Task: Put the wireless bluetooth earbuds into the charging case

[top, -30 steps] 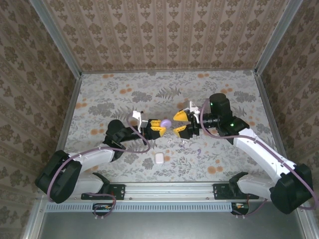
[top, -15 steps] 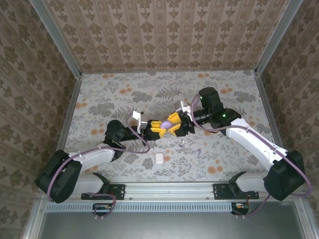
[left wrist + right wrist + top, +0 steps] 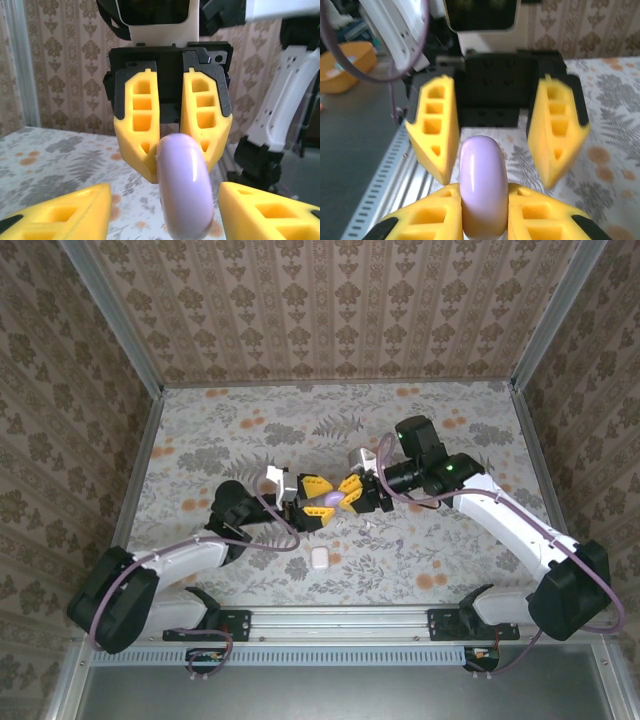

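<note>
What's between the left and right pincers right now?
A purple disc, on edge. Right wrist view shows the right pincer clamping it; left wrist view shows the left pincer fingers spread either side, clear of it.

No legible text or labels
</note>
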